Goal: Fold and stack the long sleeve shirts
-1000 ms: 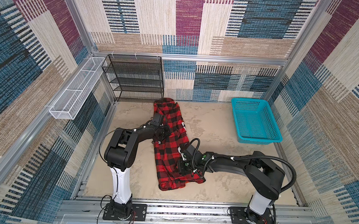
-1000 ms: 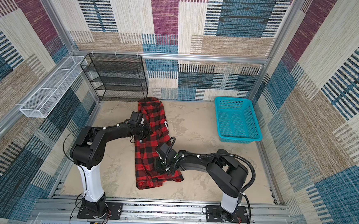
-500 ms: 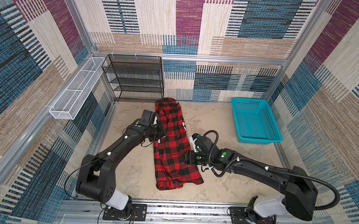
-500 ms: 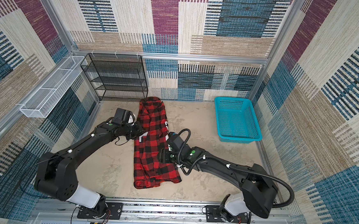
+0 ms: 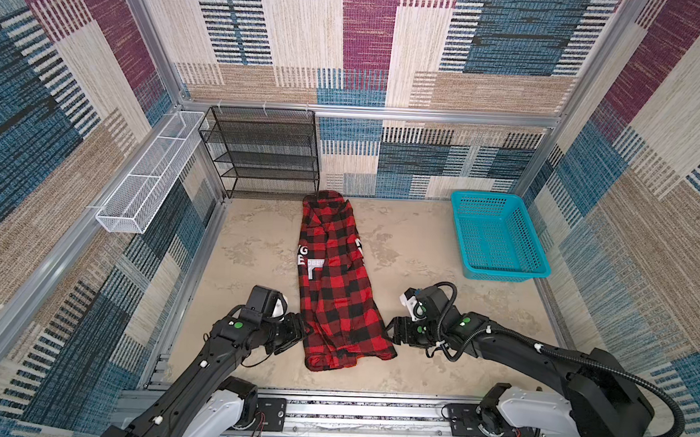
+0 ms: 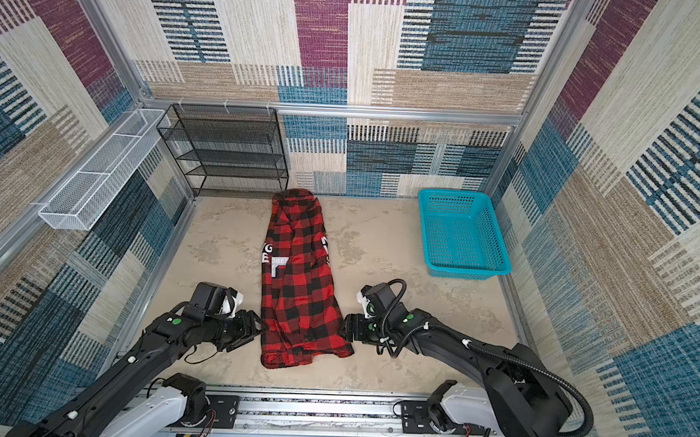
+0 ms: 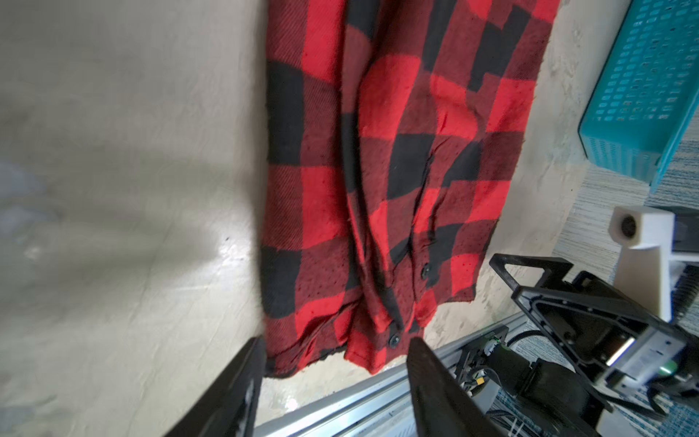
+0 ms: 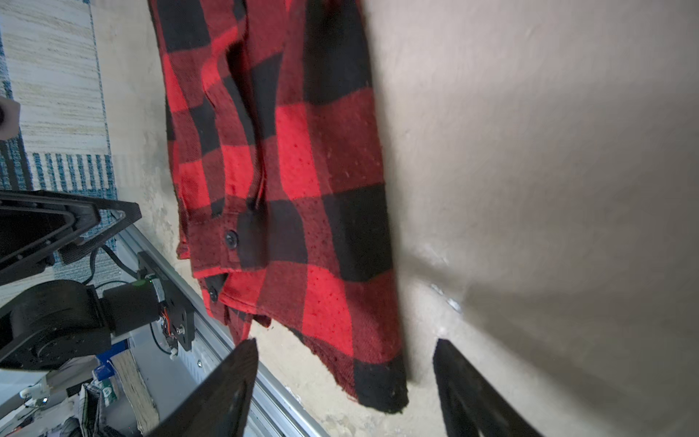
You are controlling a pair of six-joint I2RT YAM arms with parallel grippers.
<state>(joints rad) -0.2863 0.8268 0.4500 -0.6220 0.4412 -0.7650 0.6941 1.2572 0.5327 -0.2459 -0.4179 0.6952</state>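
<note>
Flannel shirt (image 5: 331,293) lies on table (image 5: 421,253), long narrow strip, collar at 12 o'clock, hem at 6. Left gripper (image 5: 304,332) beside hem at 9 o'clock, right gripper (image 5: 390,333) at 3; both jaws spread, empty. Cloth likely soft, limp, layers slide: you pinch hem corners, all layers together.

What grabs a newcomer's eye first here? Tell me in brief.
The red-and-black checked shirt dominates, lying as a long narrow strip down the middle of the table. The left gripper and right gripper flank its near end, jaws open, holding nothing. A teal basket sits at the far right.
</note>
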